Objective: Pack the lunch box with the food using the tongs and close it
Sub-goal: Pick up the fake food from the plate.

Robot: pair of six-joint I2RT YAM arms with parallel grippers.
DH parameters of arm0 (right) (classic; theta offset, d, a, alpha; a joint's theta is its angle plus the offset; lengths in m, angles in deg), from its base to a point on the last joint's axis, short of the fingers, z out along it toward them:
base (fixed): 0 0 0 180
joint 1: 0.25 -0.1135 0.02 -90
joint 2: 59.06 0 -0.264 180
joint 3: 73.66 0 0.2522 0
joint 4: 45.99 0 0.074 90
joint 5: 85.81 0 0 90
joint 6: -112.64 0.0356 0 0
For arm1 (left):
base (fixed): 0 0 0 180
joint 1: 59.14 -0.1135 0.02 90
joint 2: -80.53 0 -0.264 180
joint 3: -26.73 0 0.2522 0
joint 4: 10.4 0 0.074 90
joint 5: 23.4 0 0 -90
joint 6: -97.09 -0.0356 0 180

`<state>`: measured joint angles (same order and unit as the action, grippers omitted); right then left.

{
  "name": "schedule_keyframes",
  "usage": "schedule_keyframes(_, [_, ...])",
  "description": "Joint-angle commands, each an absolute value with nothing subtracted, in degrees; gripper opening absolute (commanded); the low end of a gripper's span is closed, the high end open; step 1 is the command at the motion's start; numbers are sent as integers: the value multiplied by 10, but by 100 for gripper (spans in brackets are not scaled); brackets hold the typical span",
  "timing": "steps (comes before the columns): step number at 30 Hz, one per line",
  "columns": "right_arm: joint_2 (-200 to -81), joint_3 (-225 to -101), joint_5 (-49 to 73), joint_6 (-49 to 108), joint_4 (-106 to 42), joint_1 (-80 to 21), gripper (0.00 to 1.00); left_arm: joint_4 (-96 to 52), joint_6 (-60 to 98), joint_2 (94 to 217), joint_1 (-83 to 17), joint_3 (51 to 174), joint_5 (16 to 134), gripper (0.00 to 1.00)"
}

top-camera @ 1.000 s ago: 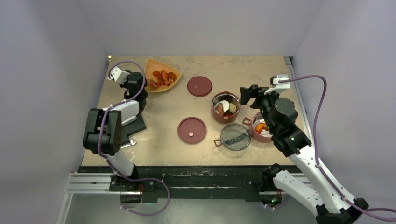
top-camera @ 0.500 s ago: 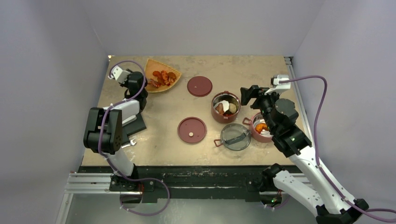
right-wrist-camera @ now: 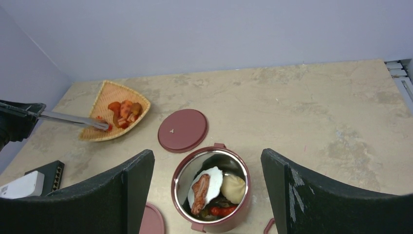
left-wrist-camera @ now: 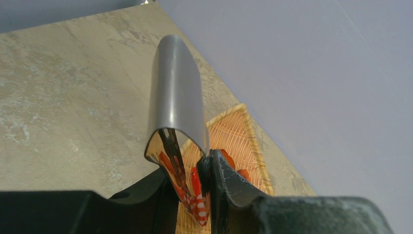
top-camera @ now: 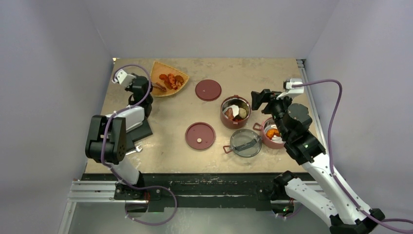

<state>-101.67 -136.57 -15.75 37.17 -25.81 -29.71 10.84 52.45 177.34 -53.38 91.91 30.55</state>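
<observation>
clear top lid [top-camera: 245, 143]: nearest the desk [top-camera: 170, 117] edge, lying flat, off the bowls
near disc lid [top-camera: 200, 135]: flat, 9 o'clock of the clear top lid
second bowl [top-camera: 264, 137]: 3 o'clock of the clear top lid, orange pieces inside, partly hidden by the right arm
open bowl [right-wrist-camera: 174, 187]: mid desk, uncovered, holds a white slice plus brown and red bits
right gripper [right-wrist-camera: 207, 156]: hangs over the open bowl, fingers [right-wrist-camera: 122, 195] spread wide, nothing between them
far disc lid [top-camera: 208, 90]: flat, 11 o'clock of the open bowl
left gripper [left-wrist-camera: 195, 175]: far left, fingers [left-wrist-camera: 234, 185] pinching the tongs [right-wrist-camera: 68, 118]
tongs axis: about 9-to-3 in top view, tips out at 3 o'clock from the fingers
tray [right-wrist-camera: 109, 92]: far, under the tong tips
food [right-wrist-camera: 124, 111]: orange and red pieces on the tray; can't tell if a piece is pinched
key relation: left arm is the nearer one to the food; the open bowl lies at 4 o'clock from the tray, well apart
next (guess): nip a piece, carry it toward 4 o'clock
</observation>
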Motion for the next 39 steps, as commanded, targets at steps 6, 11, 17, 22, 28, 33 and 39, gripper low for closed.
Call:
schedule_keyframes(6, [-1002, -1366, -160, 379, -271, -295, 84, 137, 478, 1690, -536, 900, 326, 10])
schedule_keyframes(11, [-1000, -1364, -159, 383, -272, -295, 84, 124, 474, 1664, -536, 893, 360, 9])
schedule_keyframes(17, [-1017, -1367, -143, 393, -271, -295, 85, 81, 474, 1617, -533, 895, 462, 8])
schedule_keyframes(22, [-1040, -1386, -151, 393, -257, -294, 85, 36, 458, 1567, -498, 904, 514, 8])
schedule_keyframes(28, [-1054, -1396, -162, 397, -252, -288, 85, -3, 462, 1537, -418, 934, 575, 9])
schedule_keyframes(33, [-1065, -1406, -159, 424, -231, -283, 86, 1, 489, 1542, -348, 960, 627, 9])
schedule_keyframes(39, [-1060, -1404, -175, 436, -215, -267, 88, 12, 505, 1564, -267, 984, 652, 9])
